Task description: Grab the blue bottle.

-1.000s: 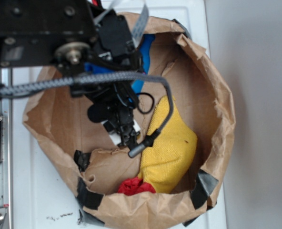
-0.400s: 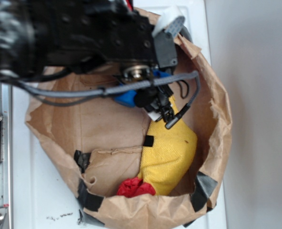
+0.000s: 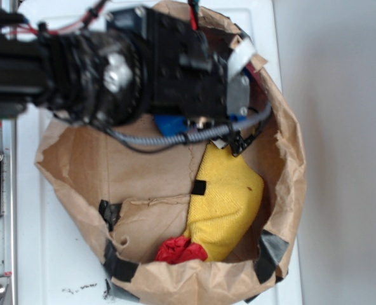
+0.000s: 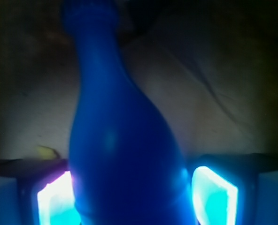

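The blue bottle (image 4: pixel 122 140) fills the wrist view, its narrow neck pointing up and away. Its wide body sits between the two glowing pads of my gripper (image 4: pixel 136 197). The left pad (image 4: pixel 54 201) lies right against the bottle, while the right pad (image 4: pixel 214 194) stands a thin dark gap off it, so the gripper is open around the bottle. In the exterior view the black arm (image 3: pixel 143 70) reaches into the top of the brown paper bag (image 3: pixel 296 178). It hides the fingers and most of the bottle, of which only a blue patch (image 3: pixel 169 124) shows beneath it.
Inside the bag a yellow cloth (image 3: pixel 229 200) lies just below the arm, with a red item (image 3: pixel 180 249) at the bag's near rim. The bag's crumpled walls rise all round, patched with black tape (image 3: pixel 270 248). A grey cable (image 3: pixel 194 135) loops under the arm.
The arm has swung from the bag's left middle up and right to its top edge, over the blue bottle. The cloth and red item have not moved.
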Robot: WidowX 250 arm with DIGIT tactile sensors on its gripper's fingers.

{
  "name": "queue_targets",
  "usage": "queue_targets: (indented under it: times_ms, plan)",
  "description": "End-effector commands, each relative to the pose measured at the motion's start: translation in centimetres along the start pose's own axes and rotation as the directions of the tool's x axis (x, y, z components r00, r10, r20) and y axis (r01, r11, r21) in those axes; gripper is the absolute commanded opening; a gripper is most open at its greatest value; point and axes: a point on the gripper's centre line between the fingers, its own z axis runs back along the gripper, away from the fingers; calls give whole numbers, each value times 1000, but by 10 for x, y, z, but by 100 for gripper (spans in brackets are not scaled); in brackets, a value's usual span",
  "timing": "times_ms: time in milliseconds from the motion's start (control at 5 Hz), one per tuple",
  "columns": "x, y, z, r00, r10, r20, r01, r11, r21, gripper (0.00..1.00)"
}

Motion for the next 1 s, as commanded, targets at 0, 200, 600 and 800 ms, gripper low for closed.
queue_targets:
  times_ms: [0,200,600,800]
  plan:
    - [16,-5,13,997,4,79,-4,1000,-3,0]
    - [13,0,21,996,-4,90,6,1000,-25,0]
    - [18,23,95,999,-19,-33,13,985,-175,0]
    - [18,29,122,998,-16,-56,4,979,-205,0]
